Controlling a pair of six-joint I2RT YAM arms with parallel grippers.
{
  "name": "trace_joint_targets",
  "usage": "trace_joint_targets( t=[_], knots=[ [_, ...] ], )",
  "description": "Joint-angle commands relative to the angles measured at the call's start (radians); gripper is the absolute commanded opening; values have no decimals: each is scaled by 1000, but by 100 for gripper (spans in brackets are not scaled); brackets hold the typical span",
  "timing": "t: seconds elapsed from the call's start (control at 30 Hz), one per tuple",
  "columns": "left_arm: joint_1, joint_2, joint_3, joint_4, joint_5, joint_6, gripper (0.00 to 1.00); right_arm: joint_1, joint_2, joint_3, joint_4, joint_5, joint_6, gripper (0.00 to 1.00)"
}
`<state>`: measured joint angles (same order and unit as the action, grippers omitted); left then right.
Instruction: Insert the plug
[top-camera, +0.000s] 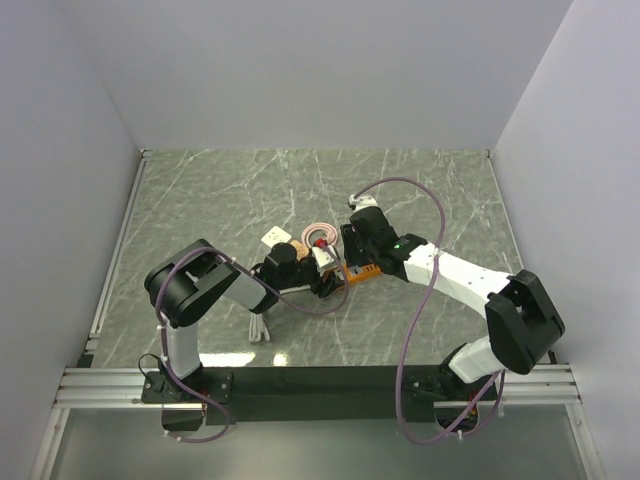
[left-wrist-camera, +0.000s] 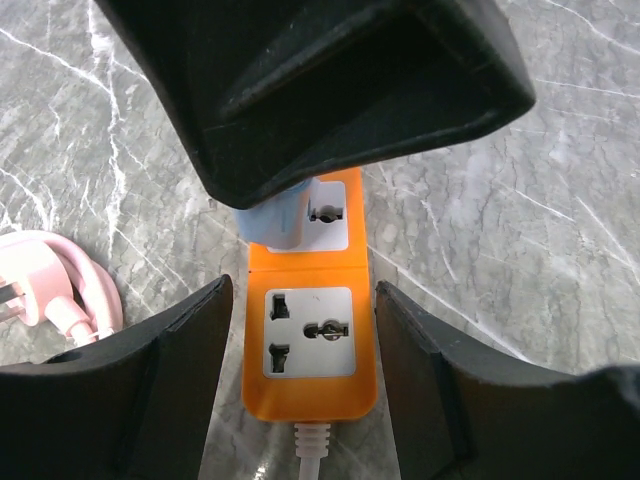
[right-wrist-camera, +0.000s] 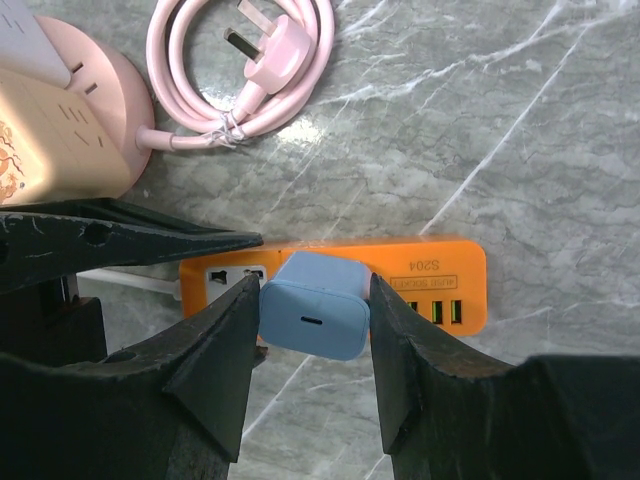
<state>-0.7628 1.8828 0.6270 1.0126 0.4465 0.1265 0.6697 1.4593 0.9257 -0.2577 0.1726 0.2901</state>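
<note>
Top external: both arms meet mid-desk (top-camera: 250, 180) over the orange power strip (top-camera: 358, 272). Left wrist: left jaws stand partly open, straddling the strip's corded end without clamping it. Right wrist: right jaws are closed tight on the blue plug (right-wrist-camera: 313, 318), which sits over a strip socket.

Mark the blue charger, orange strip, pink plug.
blue charger (right-wrist-camera: 313, 308): right wrist view, back face, by the port.
orange strip (left-wrist-camera: 310, 398): left wrist view, bare end by the cord.
pink plug (right-wrist-camera: 282, 45): right wrist view, plug body.
</note>
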Motion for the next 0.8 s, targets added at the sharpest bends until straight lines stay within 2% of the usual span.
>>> trace_joint_targets(
  t=[0.0, 0.77],
  knots=[
    [-4, 12, 31, 18, -11, -1, 64, -7, 19, 19, -9, 28, -11, 0],
    [-6, 42, 57, -16, -31, 13, 63, -19, -22, -37, -68, -19, 21, 0]
  ],
)
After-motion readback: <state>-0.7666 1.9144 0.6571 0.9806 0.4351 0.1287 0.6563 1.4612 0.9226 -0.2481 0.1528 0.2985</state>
